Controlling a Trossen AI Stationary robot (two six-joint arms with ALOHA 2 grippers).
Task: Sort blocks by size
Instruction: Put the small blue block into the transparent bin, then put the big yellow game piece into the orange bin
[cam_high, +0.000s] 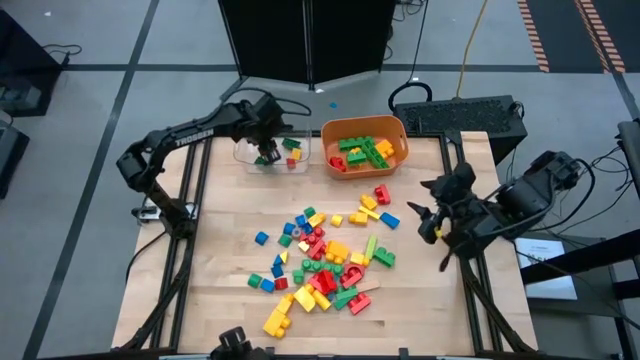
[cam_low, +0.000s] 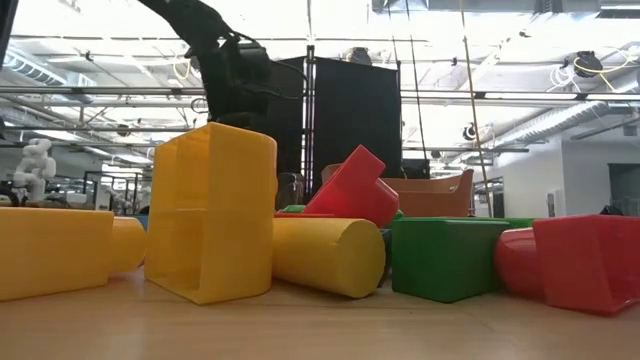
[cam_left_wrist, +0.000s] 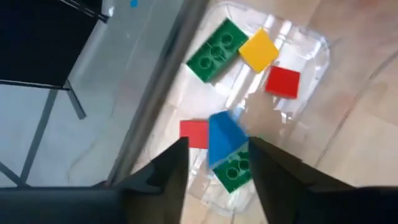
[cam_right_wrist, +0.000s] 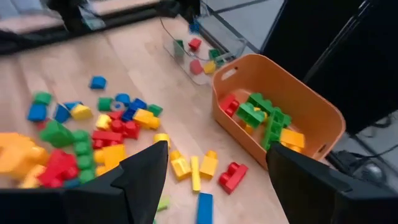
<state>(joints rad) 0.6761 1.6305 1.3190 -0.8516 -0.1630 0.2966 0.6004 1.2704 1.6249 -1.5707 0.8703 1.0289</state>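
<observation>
The left gripper (cam_high: 268, 150) hangs over the clear tray (cam_high: 247, 152) at the counter's (cam_high: 430, 300) eleven o'clock, fingers parted, a small blue block (cam_left_wrist: 222, 138) dropping free between them onto those already in the tray; a release step, by the look of it. The right gripper (cam_high: 432, 212) waits at three o'clock, fingers spread and empty. Next, I judge, comes a reach back to the loose blocks (cam_high: 320, 265) mid-counter; the orange tub (cam_high: 364, 147) holds the larger ones.
</observation>
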